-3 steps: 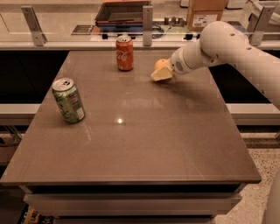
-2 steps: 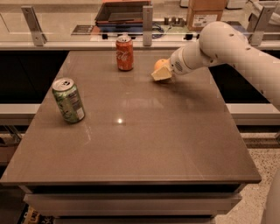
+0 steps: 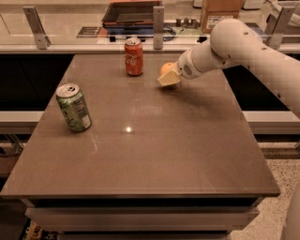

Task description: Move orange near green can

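Observation:
The orange (image 3: pixel 164 69) is at the far middle of the brown table (image 3: pixel 154 150), between the cream fingers (image 3: pixel 168 78) of my gripper (image 3: pixel 167 76). The gripper reaches in from the right and is shut on the orange, at or just above the tabletop. The green can (image 3: pixel 74 107), with a white label patch and silver top, stands upright near the table's left edge, well to the left of and nearer than the orange.
A red cola can (image 3: pixel 134 57) stands upright at the far edge, just left of the orange. Behind the table runs a counter with metal posts (image 3: pixel 158 21), a dark tray (image 3: pixel 131 11) and a cardboard box (image 3: pixel 220 11).
The gripper with the orange has shifted slightly to the left, toward the red cola can. The cans have not moved.

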Tool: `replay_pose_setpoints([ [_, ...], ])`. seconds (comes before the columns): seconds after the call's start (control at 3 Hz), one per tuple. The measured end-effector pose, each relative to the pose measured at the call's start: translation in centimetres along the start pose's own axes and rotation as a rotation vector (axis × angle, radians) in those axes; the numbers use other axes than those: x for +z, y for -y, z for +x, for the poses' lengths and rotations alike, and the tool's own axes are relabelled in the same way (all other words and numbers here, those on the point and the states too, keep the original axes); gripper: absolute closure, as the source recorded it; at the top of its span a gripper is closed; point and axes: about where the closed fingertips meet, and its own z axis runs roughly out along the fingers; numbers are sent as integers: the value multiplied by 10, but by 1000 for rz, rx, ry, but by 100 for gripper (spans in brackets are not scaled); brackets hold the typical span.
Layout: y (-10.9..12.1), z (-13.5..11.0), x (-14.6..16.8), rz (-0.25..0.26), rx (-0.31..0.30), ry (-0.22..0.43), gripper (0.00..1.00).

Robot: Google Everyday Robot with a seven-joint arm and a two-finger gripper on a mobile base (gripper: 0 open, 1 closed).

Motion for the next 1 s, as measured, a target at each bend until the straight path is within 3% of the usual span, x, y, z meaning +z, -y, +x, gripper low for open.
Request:
replay_pose_setpoints([
  [1.0,-48,-24,-17,-181,-79,75,100],
])
